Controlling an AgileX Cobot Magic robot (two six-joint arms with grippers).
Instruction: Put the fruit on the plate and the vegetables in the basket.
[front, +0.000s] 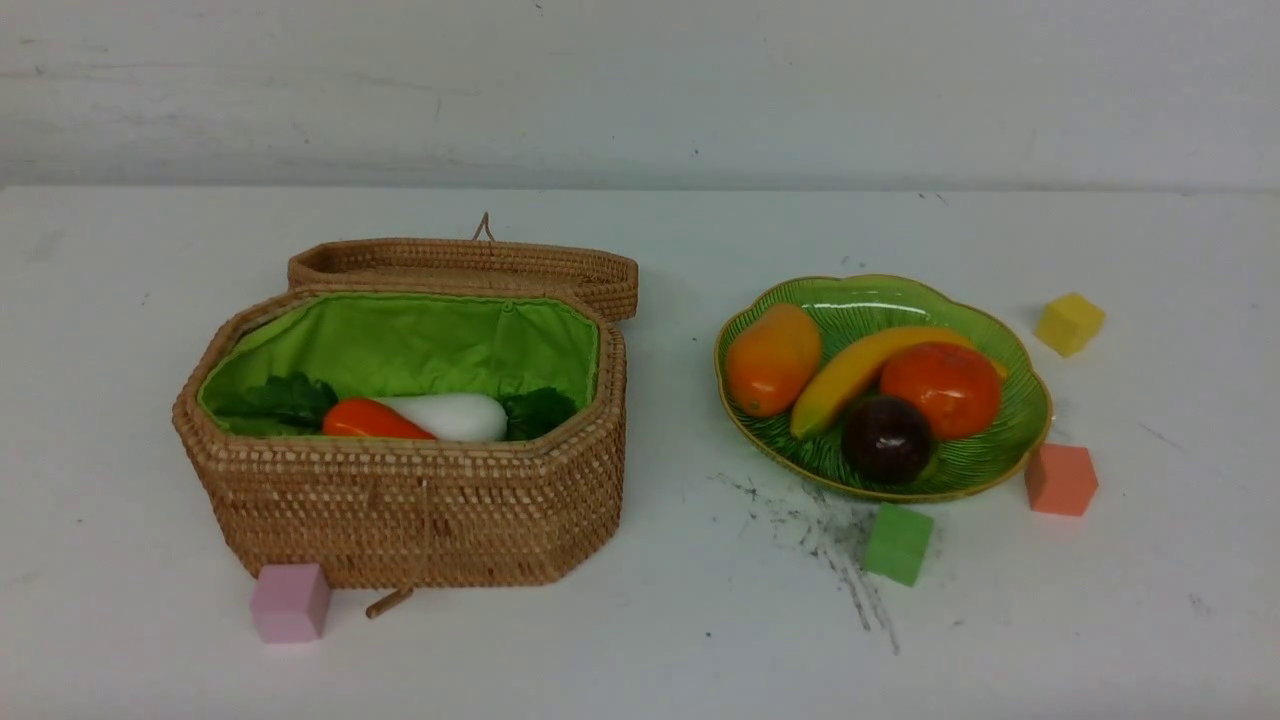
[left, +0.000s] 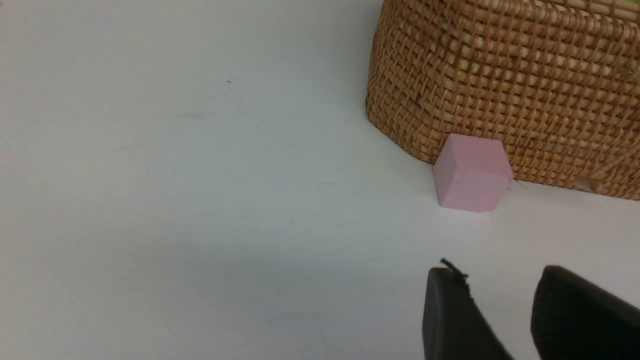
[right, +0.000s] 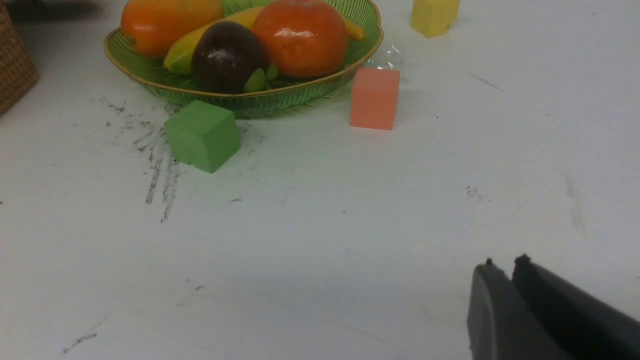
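The green ribbed plate holds the fruit: an orange mango, a yellow banana, a round orange fruit and a dark purple one. The open woven basket with green lining holds the vegetables: a white radish and an orange-red carrot, both with leafy tops. Neither arm shows in the front view. My left gripper hovers open and empty over the table near the basket wall. My right gripper is shut on nothing, well short of the plate.
A pink cube touches the basket's front left corner. A green cube, a salmon cube and a yellow cube stand around the plate. The basket lid lies back behind it. Dark scuff marks streak the table.
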